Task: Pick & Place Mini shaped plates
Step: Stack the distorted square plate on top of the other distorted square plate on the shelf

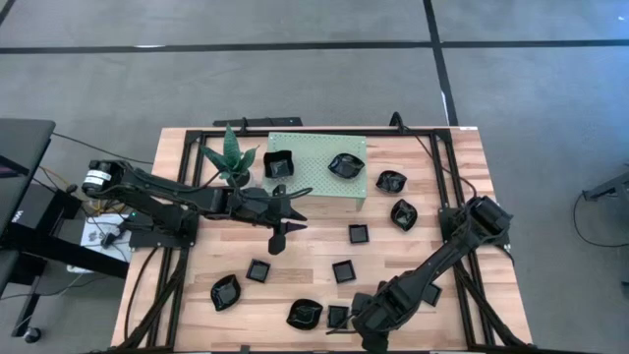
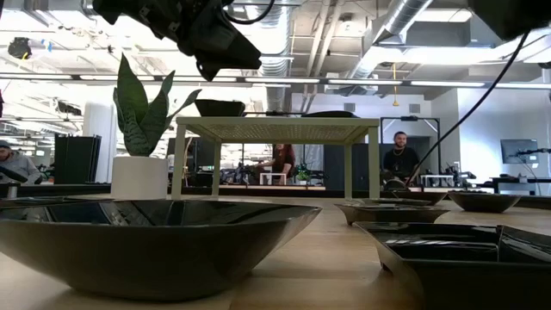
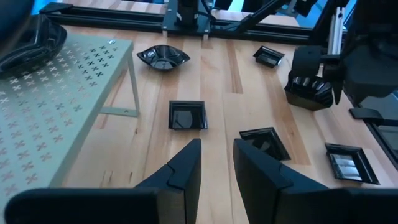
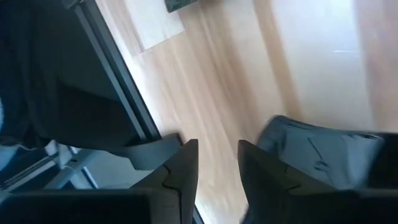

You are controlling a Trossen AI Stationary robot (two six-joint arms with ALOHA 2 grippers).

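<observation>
Overhead, right fingers (image 1: 346, 323) hidden by wrist; wrist view shows narrow gap, empty, black plate (image 4: 323, 155) beside. Left fingers (image 3: 216, 163) visible overhead; gap likewise narrow, empty.

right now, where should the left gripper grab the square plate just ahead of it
Take the square plate by one raised rim, coming straight down from above. It lies flat on the table, so only its thin upright wall offers a pinch: one finger inside, one outside. The left gripper is open and empty.

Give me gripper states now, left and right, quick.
Left gripper: open, empty, hovering above the table near the green stand.
Right gripper: open, holding nothing, low at the table's near edge beside a square plate.
</observation>
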